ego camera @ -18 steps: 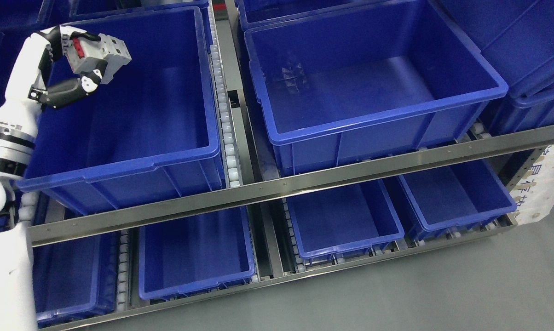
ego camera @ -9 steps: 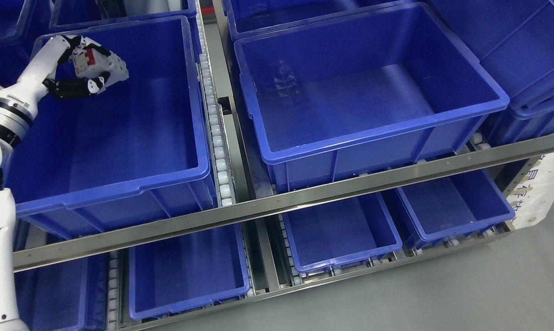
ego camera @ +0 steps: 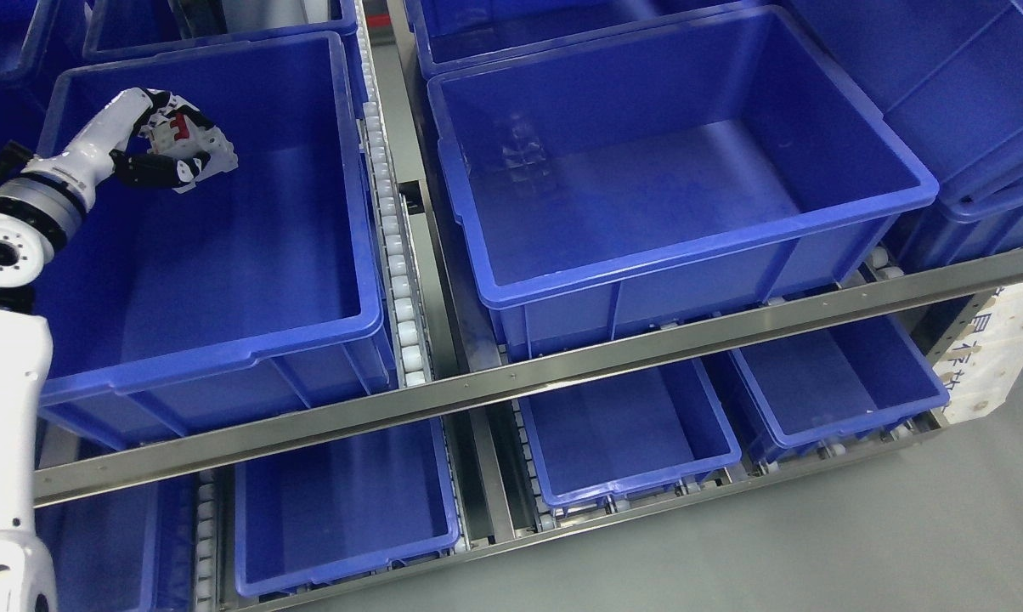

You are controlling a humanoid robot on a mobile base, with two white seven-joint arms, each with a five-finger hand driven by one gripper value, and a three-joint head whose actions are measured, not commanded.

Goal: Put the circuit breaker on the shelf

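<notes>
- head view: the left robot hand (ego camera: 172,153) reaches in from the picture's left edge, its white forearm sloping up over the near-left corner of the upper left bin (ego camera: 367,255), and it hangs inside that bin's far-left quarter, above the floor and not resting on it.
- head view: its dark fingers (ego camera: 150,170) are curled under and around the circuit breaker (ego camera: 195,143), a pale grey block with a red patch on top; the robot hand is pinching the breaker, not spread.
- head view: the breaker sits on the far-right side of the palm, sticking out toward the bin's middle. its long axis seems to run roughly left to right across the picture, tilted a little, though the fingers hide part of it, so i cannot be sure.
- head view: the relation that matters is straight down: the bare blue floor of the bin lies under the breaker, well apart from it, with the bin's far wall near behind the hand. my guess is that the next move calls for lowering before letting go.
- head view: the right arm does not show, so the left is the only one near. the shelf rail (ego camera: 562,370) and the upper right bin (ego camera: 817,221) lie well away to the right.
</notes>
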